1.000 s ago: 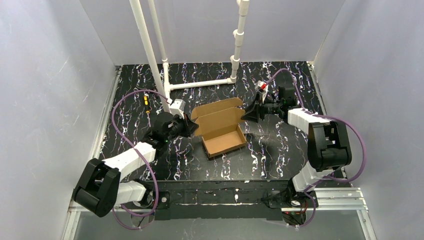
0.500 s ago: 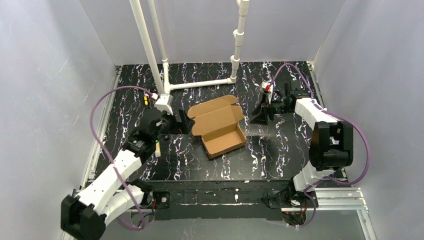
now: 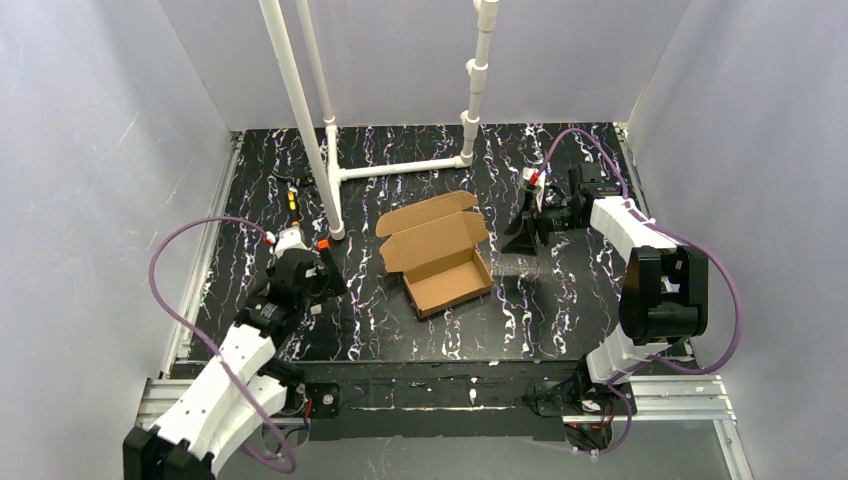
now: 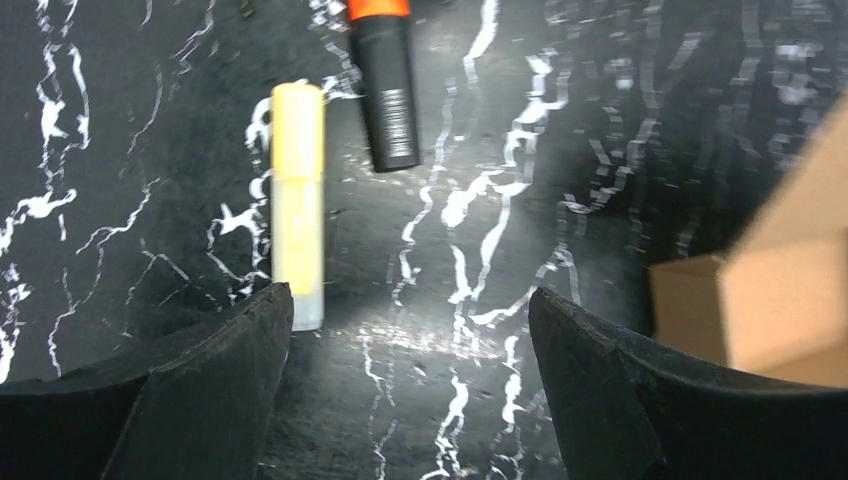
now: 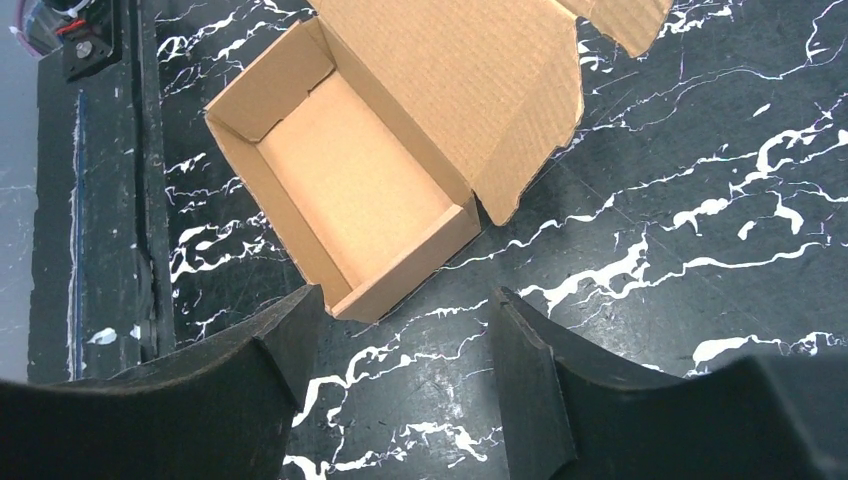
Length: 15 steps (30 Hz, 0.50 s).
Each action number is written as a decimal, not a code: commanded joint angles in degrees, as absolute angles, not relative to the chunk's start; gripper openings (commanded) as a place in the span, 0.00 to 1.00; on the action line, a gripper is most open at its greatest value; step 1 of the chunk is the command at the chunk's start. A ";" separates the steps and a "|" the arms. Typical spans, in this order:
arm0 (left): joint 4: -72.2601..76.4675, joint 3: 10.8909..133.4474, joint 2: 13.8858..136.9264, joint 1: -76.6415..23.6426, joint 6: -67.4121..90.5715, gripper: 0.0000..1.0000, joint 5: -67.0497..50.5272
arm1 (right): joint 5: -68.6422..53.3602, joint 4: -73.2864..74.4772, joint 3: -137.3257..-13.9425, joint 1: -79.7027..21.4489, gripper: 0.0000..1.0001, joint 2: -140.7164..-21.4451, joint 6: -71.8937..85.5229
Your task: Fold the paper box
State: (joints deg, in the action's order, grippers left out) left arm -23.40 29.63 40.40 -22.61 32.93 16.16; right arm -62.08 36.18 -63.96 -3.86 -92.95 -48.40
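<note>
Closest to the near edge, on the left side of the surface, the left gripper hangs low with its jaws spread wide and nothing between them. Right past its fingertips lie a pale yellow stick and a black marker with an orange cap, just beside each other and not touching.

The paper box sits pretty much mid-surface, a bit skewed to the edges. Its tray is already formed, with the walls up and the inside bare. The lid stands open on the far side, side tabs sticking out. Neither gripper is touching it.

A little farther back, to the right of the box, the right gripper points at it with jaws apart, also holding nothing.

A white pipe frame stands along the far edge.
</note>
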 commanded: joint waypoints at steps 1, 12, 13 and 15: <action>-18.71 28.82 49.96 -17.97 34.63 0.82 17.35 | -63.53 37.97 -64.60 -3.79 0.70 -92.02 -49.98; -20.55 35.52 68.37 -12.65 34.62 0.63 19.41 | -63.68 39.05 -64.98 -3.78 0.70 -93.08 -50.83; -20.23 35.24 68.94 -12.44 34.79 0.62 19.25 | -63.72 39.32 -65.08 -3.78 0.70 -93.30 -51.02; -19.54 34.83 69.75 -11.88 34.90 0.52 18.29 | -63.80 39.51 -65.13 -3.78 0.70 -93.47 -51.14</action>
State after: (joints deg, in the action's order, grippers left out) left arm -19.14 33.91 68.69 -12.97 33.98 16.58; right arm -62.11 37.74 -63.96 -3.86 -93.06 -49.84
